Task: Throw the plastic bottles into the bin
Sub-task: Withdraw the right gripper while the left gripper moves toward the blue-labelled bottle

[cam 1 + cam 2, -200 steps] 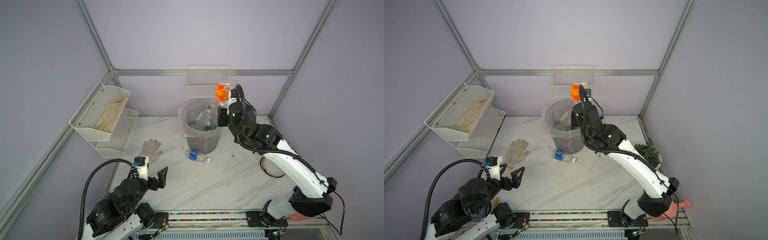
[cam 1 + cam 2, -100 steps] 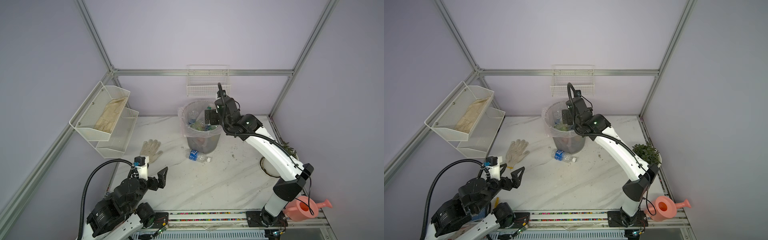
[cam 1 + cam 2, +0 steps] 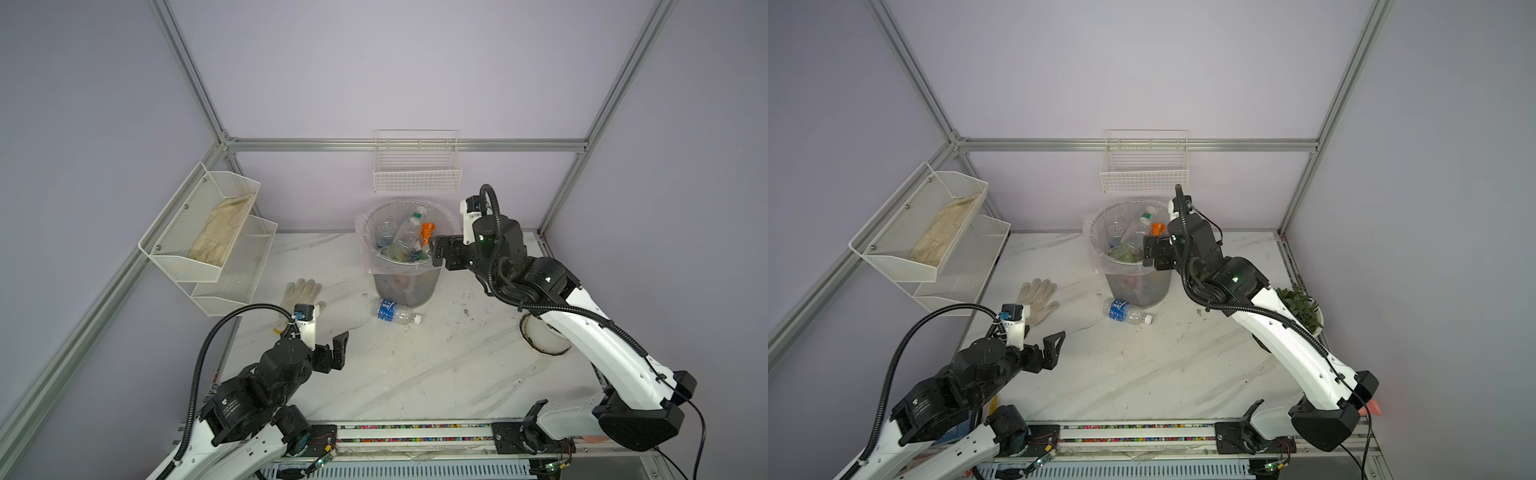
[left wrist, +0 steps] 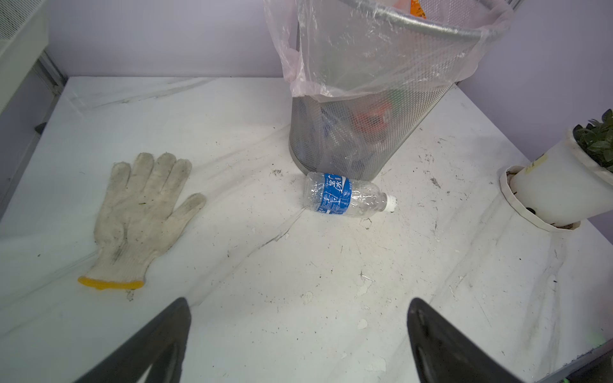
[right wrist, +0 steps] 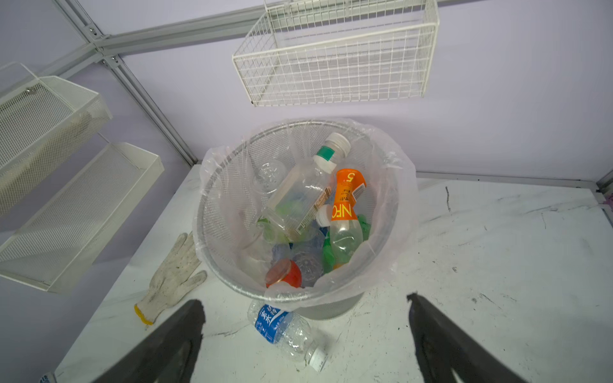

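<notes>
While the right jaws gape empty at the bin's (image 3: pixel 409 286) right rim, bottles (image 5: pixel 298 202) piled inside, one blue-labelled bottle (image 3: pixel 395 311) lies on the counter (image 3: pixel 415 374) at its near foot, facing the left jaws, wide too.

A white marbled surface (image 3: pixel 415 374), flecked with dark crumbs, is shown. The bin (image 3: pixel 403 286) is stood upright near the rear edge. One blue-labelled bottle (image 3: pixel 395 311) is laid on its side just beside the bin's base. A soiled work glove (image 3: pixel 301 293) is laid flat to the left, and a white plant pot (image 4: pixel 557 189) is stood at the right edge.
</notes>
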